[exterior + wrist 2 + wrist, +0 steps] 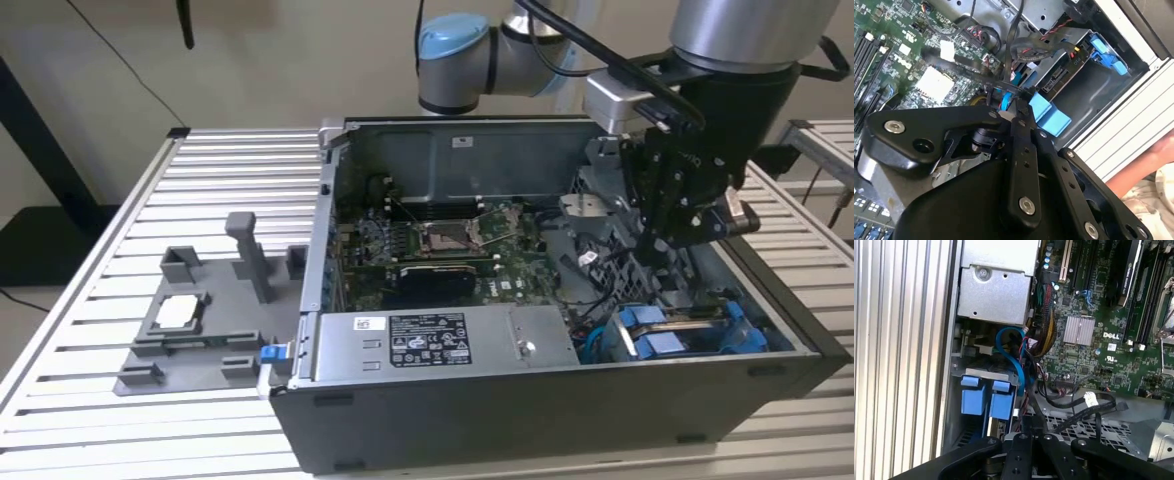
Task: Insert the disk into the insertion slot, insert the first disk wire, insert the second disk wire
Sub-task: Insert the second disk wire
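While disk (663,340) sits in slot (959,372), near right, gripper (1015,97) pinches wire (996,84): wire-insertion step, likely needing alignment with port (1056,75).

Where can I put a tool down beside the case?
Free: table slats between the grey fixture and the table's far edge, at the exterior view's left. Crowded: the case corner around the insertion slot, near the hand, full of cables.
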`<state>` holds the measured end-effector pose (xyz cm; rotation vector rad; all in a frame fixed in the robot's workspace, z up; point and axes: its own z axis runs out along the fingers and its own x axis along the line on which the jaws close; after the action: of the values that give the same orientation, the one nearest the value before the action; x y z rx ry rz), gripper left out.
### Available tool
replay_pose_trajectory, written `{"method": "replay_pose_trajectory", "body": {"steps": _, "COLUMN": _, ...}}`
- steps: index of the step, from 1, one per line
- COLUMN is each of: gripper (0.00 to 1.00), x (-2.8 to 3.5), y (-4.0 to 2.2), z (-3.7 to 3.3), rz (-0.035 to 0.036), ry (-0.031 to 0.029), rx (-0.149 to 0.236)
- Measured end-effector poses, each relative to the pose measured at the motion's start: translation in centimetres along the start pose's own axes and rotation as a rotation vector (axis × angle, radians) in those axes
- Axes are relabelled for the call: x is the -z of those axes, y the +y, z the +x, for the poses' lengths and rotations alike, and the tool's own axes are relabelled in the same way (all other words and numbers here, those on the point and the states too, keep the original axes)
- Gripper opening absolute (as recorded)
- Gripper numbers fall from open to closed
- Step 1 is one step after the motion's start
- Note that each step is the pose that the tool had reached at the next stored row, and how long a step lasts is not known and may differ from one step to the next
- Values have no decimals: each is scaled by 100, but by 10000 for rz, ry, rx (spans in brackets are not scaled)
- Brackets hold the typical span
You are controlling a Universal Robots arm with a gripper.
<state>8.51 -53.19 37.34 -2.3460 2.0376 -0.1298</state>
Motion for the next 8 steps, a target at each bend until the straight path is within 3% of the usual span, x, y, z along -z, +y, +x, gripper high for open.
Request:
{"method": "replay_pose_trajectory", "body": {"steps": 2, "gripper": 13, "x": 0, "y": 5, "z": 0, "rz": 29, "ry": 3, "rx": 23}}
{"method": "replay_pose_trajectory", "body": {"steps": 5, "gripper": 18, "x": 0, "y": 7, "z": -15, "rz": 97, "ry": 55, "rx": 130}}
{"method": "replay_pose_trajectory", "body": {"steps": 6, "gripper": 25, "x": -2, "y": 7, "z": -28, "rz": 126, "ry": 83, "rx": 185}}
{"method": "replay_pose_trajectory", "body": {"steps": 8, "gripper": 25, "x": -9, "y": 6, "z": -55, "rz": 198, "ry": 123, "rx": 293}}
